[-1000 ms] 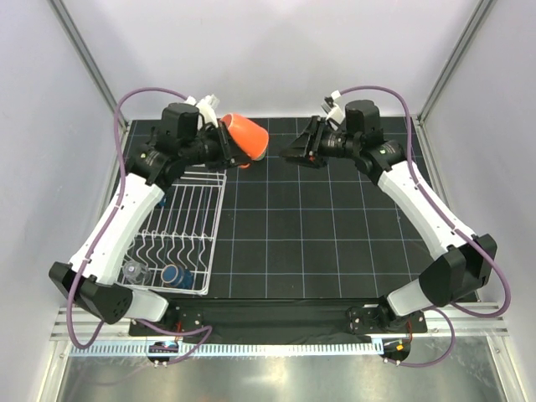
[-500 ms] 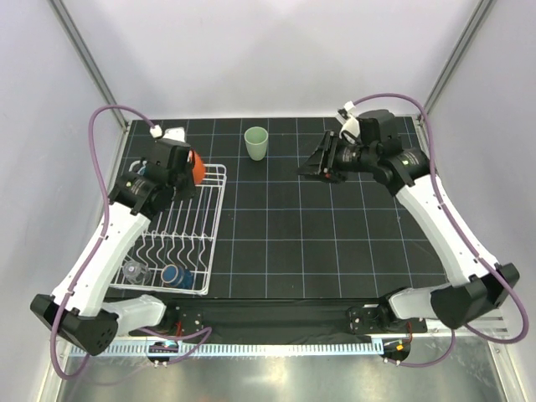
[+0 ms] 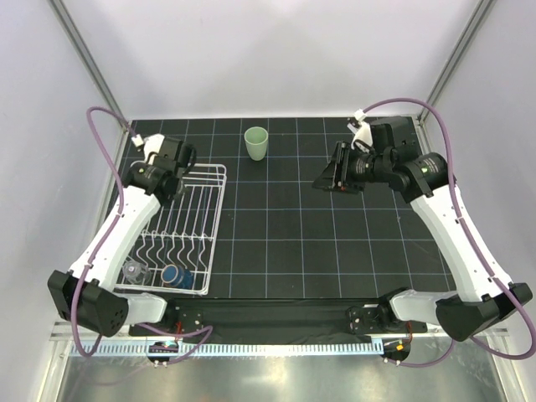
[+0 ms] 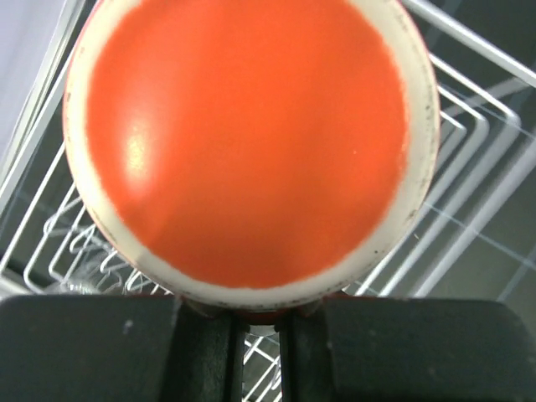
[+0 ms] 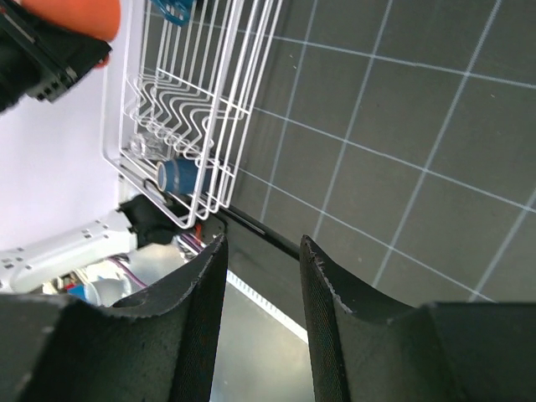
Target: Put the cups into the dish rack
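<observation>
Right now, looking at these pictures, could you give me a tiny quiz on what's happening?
1. True or false: the pale green tumbler stands inside the dish rack.
2. What does the left gripper hold? A: orange mug. B: pale green tumbler. C: nothing.
3. In one word, what is between the fingers of the right gripper?
Key: 1 false; 2 A; 3 nothing.

Left arm (image 3: 126, 226) and right arm (image 3: 444, 226): white shells, black joints, purple cables (image 3: 394, 101). The right tool (image 5: 261, 260) is black.
</observation>
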Controlling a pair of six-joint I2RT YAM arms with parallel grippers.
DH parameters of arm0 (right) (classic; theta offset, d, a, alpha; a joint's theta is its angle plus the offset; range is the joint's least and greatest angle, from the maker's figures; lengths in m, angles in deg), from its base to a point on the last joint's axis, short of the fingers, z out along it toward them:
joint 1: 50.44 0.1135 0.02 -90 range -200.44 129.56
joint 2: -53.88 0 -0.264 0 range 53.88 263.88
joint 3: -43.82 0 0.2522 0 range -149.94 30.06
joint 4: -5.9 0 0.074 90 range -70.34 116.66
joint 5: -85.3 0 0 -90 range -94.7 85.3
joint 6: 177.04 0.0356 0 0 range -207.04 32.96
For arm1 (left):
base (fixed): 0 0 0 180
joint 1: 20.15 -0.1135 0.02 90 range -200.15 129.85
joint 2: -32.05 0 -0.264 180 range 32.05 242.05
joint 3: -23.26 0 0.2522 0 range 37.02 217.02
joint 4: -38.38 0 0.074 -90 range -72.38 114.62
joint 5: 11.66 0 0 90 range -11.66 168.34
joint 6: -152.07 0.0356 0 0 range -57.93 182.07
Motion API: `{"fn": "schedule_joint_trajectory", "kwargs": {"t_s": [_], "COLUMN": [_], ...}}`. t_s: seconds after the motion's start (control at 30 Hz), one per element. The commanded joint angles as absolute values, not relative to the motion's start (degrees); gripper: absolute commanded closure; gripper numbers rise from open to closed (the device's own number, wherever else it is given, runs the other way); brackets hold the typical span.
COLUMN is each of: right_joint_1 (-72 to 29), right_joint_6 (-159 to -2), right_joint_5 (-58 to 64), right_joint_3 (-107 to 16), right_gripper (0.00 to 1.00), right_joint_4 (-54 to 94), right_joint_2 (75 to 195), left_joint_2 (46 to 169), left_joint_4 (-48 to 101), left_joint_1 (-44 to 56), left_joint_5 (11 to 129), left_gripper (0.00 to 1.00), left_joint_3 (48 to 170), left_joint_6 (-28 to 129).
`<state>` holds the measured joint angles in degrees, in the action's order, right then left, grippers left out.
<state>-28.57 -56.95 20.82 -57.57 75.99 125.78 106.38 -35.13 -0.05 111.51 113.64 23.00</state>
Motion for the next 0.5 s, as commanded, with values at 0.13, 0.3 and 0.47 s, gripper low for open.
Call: {"fn": "schedule_joint_trajectory", "kwargs": {"t_s": [0.13, 0.3, 0.47], "right_joint_1": [-29.3, -29.4, -29.6], "right_joint_6": [-63.4, -65.5, -67.6], "right_joint_5": [19.9, 19.6, 19.4], "right_joint_3": [-61.8, -63.6, -65.0], "right_gripper": [0.58, 0.58, 0.58], "right_joint_4": [81.8, 83.7, 85.2], "right_joint_2": [124.9, 125.7, 126.3], "left_joint_2": [108.8, 110.6, 114.2], "left_joint_4": [-40.9, -42.2, -45.9], "left_joint_1": [-5.4, -5.5, -5.7], "left_joint_5": [118.1, 119.6, 121.1], "left_gripper": [1.0, 1.0, 1.0], "left_joint_3": [111.3, 110.4, 111.6], "left_joint_6": [5.0, -2.7, -10.9]}}
